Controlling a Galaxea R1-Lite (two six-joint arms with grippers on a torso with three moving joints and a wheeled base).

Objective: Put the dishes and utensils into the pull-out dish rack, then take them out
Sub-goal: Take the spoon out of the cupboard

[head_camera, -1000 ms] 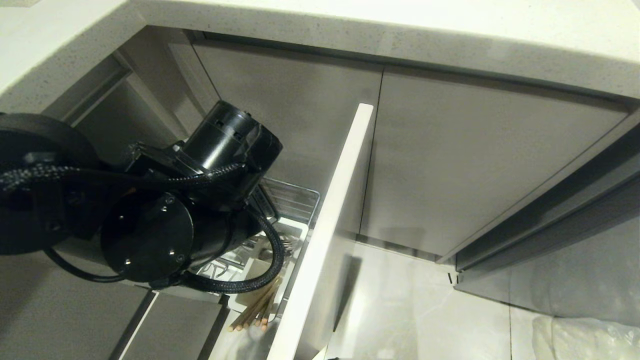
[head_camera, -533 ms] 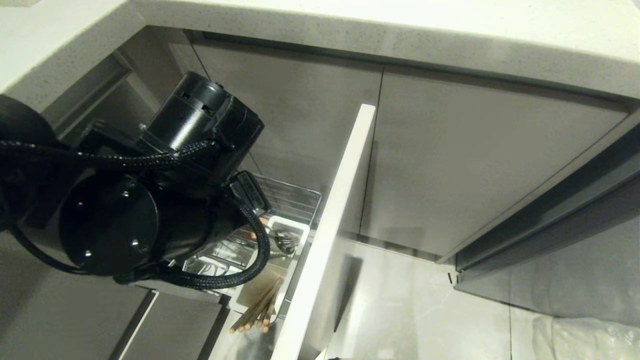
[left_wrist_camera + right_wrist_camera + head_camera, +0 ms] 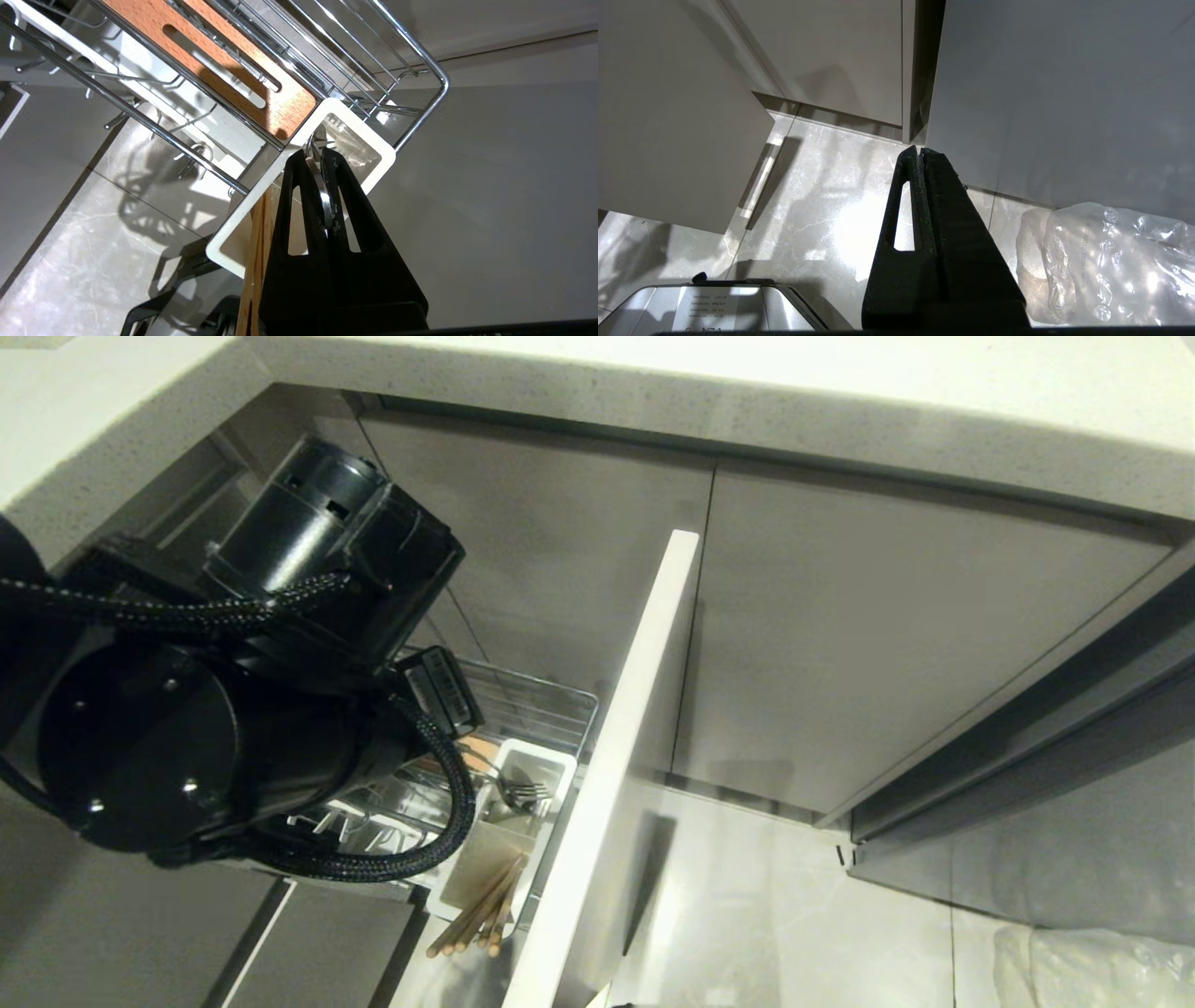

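Left gripper [image 3: 319,156] clenched on a silver fork [image 3: 323,196] above the white caddy [image 3: 369,135], chopsticks [image 3: 259,242] alongside; the dish rack [image 3: 420,60] surrounds them.

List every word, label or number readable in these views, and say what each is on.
No text can be read.
Label on the metal object in the right wrist view: a few printed lines, too small and blurred to read.
Plug on the left arm's cable in the head view: faint marks, unreadable.

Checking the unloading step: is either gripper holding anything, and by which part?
The left gripper pinches the fork by its handle, above the caddy; the right gripper holds nothing.
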